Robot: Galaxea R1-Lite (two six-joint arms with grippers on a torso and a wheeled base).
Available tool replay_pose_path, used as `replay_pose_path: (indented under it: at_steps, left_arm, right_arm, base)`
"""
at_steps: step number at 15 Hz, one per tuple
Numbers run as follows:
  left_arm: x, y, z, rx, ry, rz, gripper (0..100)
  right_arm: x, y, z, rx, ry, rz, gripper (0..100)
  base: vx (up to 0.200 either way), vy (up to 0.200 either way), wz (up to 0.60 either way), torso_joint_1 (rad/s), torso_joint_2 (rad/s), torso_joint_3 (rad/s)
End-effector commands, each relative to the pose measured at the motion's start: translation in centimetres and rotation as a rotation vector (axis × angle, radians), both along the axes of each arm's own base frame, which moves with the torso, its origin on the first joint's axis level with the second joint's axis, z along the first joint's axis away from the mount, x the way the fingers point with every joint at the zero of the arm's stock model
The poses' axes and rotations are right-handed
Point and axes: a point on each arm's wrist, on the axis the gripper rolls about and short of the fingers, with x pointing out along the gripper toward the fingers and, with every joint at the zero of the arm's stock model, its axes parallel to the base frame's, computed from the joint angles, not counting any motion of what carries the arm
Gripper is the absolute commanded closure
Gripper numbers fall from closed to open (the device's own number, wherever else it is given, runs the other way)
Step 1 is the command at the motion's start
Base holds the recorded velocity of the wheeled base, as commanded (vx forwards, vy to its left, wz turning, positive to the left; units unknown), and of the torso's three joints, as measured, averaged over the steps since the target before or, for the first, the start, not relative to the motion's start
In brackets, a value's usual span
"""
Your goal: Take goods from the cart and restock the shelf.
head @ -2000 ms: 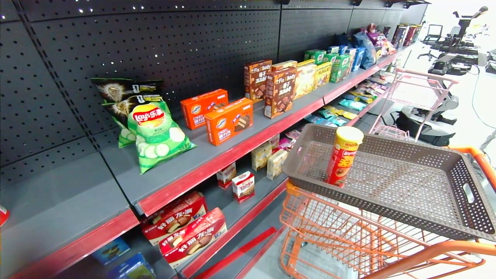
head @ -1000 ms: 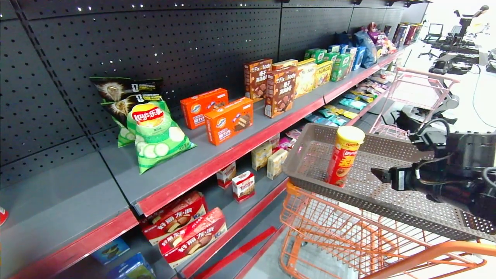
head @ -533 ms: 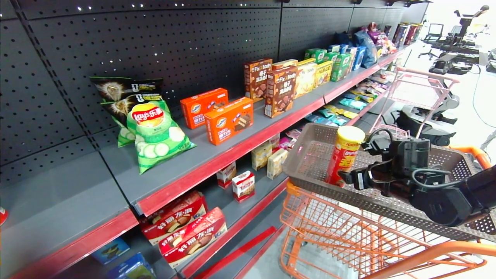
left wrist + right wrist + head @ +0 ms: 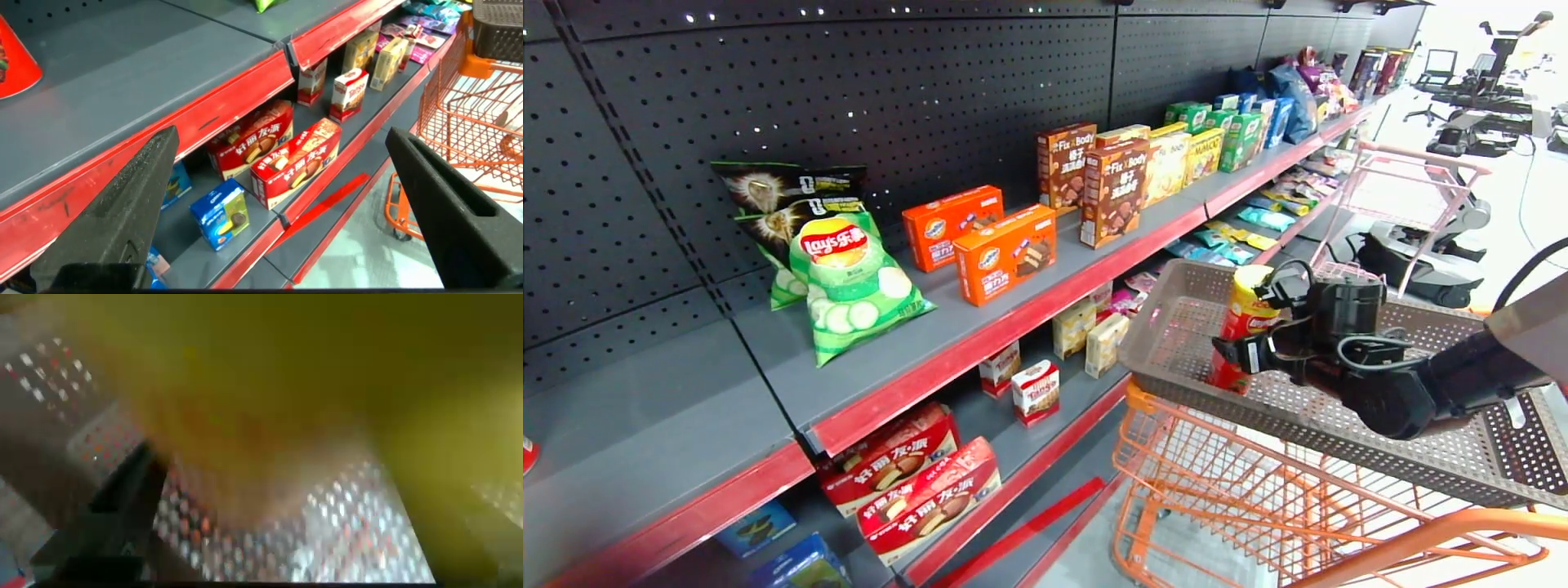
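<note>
Close against right gripper [image 4: 1240, 327]: chip can [image 4: 1245, 305]

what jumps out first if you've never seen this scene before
The right gripper sits at the tall red-and-yellow chip can standing in the grey basket atop the orange cart. To its left, a bright green chip bag lies on the shelf beside two orange boxes.

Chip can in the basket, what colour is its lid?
Yellow lid, red can; best in head view.
</note>
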Motion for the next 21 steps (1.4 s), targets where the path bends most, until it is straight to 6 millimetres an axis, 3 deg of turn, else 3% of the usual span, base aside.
replay_pose_path:
  at_steps: [1,2,3,4,9,11,13,14,15,16,18,19,21]
  left_arm:
    - [0.0,0.0,0.0,0.000,0.000,0.000,0]
    - [0.0,0.0,0.0,0.000,0.000,0.000,0]
    - [0.0,0.0,0.0,0.000,0.000,0.000,0]
    - [0.0,0.0,0.0,0.000,0.000,0.000,0]
    - [0.0,0.0,0.0,0.000,0.000,0.000,0]
    - [0.0,0.0,0.0,0.000,0.000,0.000,0]
    - [0.0,0.0,0.0,0.000,0.000,0.000,0]
    - [0.0,0.0,0.0,0.000,0.000,0.000,0]
    - [0.0,0.0,0.0,0.000,0.000,0.000,0]
    - [0.0,0.0,0.0,0.000,0.000,0.000,0]
    - [0.0,0.0,0.0,0.000,0.000,0.000,0]
    - [0.0,0.0,0.0,0.000,0.000,0.000,0]
    - [0.0,0.0,0.0,0.000,0.000,0.000,0]
  right_arm:
    - [4.7,0.5,-1.4,-0.043,-0.047,0.101,0]
    - [6.5,0.4,-2.3,-0.094,-0.065,0.123,0]
    - [8.0,0.1,-3.6,-0.166,-0.062,0.128,100]
    - [8.9,-0.4,-4.3,-0.223,-0.065,0.130,100]
    - [8.8,-0.4,-1.6,-0.212,-0.134,0.121,100]
    - [7.6,-0.8,1.9,-0.189,-0.188,0.101,100]
    - [5.3,-2.0,7.0,-0.144,-0.279,-0.007,100]
    - [1.5,-2.3,12.4,-0.045,-0.373,-0.116,100]
    - [-2.5,-2.2,15.8,0.033,-0.420,-0.153,100]
    - [-6.3,-1.9,17.6,0.061,-0.441,-0.163,100]
    - [-15.5,-2.4,19.0,0.021,-0.426,-0.273,100]
    - [-18.7,-3.1,19.3,0.018,-0.429,-0.325,100]
    - [-22.9,-5.0,19.9,0.010,-0.427,-0.432,100]
  base:
    - [0.000,0.000,0.00,0.000,0.00,0.000]
    - [0.000,0.000,0.00,0.000,0.00,0.000]
    - [0.000,0.000,0.00,0.000,0.00,0.000]
    - [0.000,0.000,0.00,0.000,0.00,0.000]
    - [0.000,0.000,0.00,0.000,0.00,0.000]
    - [0.000,0.000,0.00,0.000,0.00,0.000]
    - [0.000,0.000,0.00,0.000,0.00,0.000]
    - [0.000,0.000,0.00,0.000,0.00,0.000]
    - [0.000,0.000,0.00,0.000,0.00,0.000]
    - [0.000,0.000,0.00,0.000,0.00,0.000]
    - [0.000,0.000,0.00,0.000,0.00,0.000]
    - [0.000,0.000,0.00,0.000,0.00,0.000]
    - [0.000,0.000,0.00,0.000,0.00,0.000]
